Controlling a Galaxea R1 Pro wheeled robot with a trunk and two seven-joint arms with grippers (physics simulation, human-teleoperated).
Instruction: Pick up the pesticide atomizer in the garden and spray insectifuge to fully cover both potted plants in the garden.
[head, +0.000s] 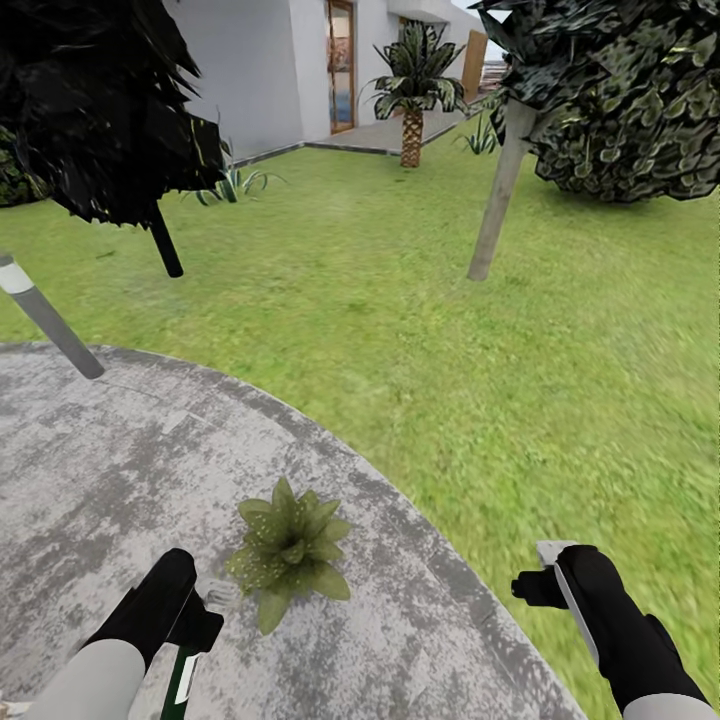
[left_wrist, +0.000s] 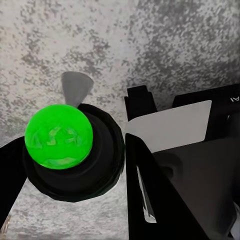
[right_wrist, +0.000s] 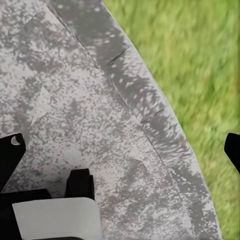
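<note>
**On the patio: atomizer in left jaws, first plant below**

On the stone patio (head: 90, 470), one potted plant (head: 290, 552) sits just ahead of the left gripper (head: 205, 610). The pesticide atomizer (head: 183, 678) is gripped in the left jaws; its green nozzle cap (left_wrist: 60, 136) is seen end-on in the left wrist view. The right gripper (head: 535, 580) is held empty, jaws open, over the patio edge beside the lawn (head: 450, 320).

Step judged: spraying the first plant. Next move calls for the nozzle to be aimed at the rosette. Second plant is still to be located. Open lawn ahead; the bollard lamp (head: 45, 318) and tree trunk (head: 497, 195) are well apart.
</note>
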